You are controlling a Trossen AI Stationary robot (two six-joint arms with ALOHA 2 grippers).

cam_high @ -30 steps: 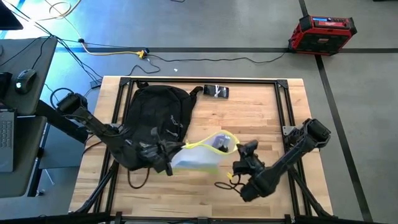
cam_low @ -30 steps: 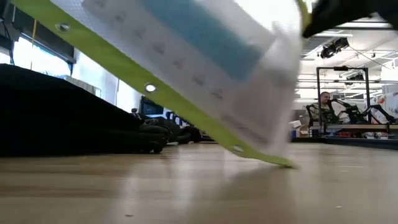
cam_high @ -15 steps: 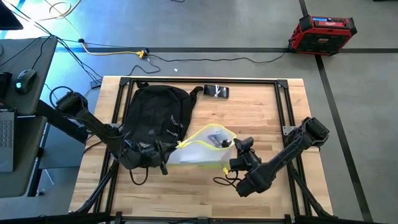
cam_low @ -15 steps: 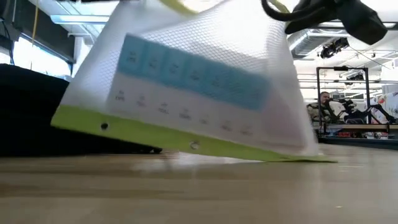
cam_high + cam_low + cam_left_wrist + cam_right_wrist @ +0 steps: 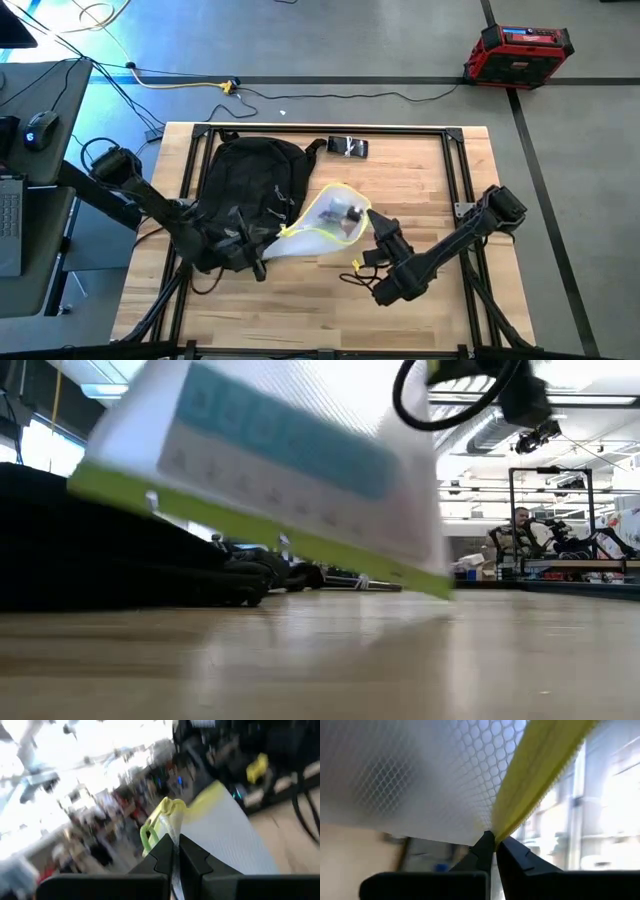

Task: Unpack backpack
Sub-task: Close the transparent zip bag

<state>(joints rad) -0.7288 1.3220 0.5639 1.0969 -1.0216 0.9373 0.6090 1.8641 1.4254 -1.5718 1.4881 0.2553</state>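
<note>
The black backpack [image 5: 250,185] lies flat on the left half of the table. To its right hangs a translucent white mesh pouch [image 5: 325,222] with a yellow-green border, dark small items showing inside it. The pouch is held between both grippers. My left gripper [image 5: 272,240] is shut on the pouch end next to the backpack. My right gripper [image 5: 372,228] is shut on the opposite end. In the low view the pouch [image 5: 260,470] floats tilted above the wood. My left gripper pinches the pouch's yellow-green border at a corner [image 5: 165,827] between its two fingers, coming roughly level from the table's left. That end is lifted off the table. My right gripper pinches the yellow-green border strip [image 5: 512,815] between its two fingertips, coming level from the table's right. The mesh wall spreads away from the fingers, and this end is also clear of the table.
A small dark flat device [image 5: 348,147] lies near the table's far edge. A black cable loop with a yellow piece [image 5: 356,268] lies by the right arm. A red case [image 5: 518,55] stands on the floor beyond the table. The table's right half has free room.
My right gripper has moved toward the table's left and far edges and has rolled its wrist. My left gripper has sunk a little. The pouch's lower border hung tilted half a second ago, with only its low corner near the table. It is still tilted, and now nearer the backpack.
</note>
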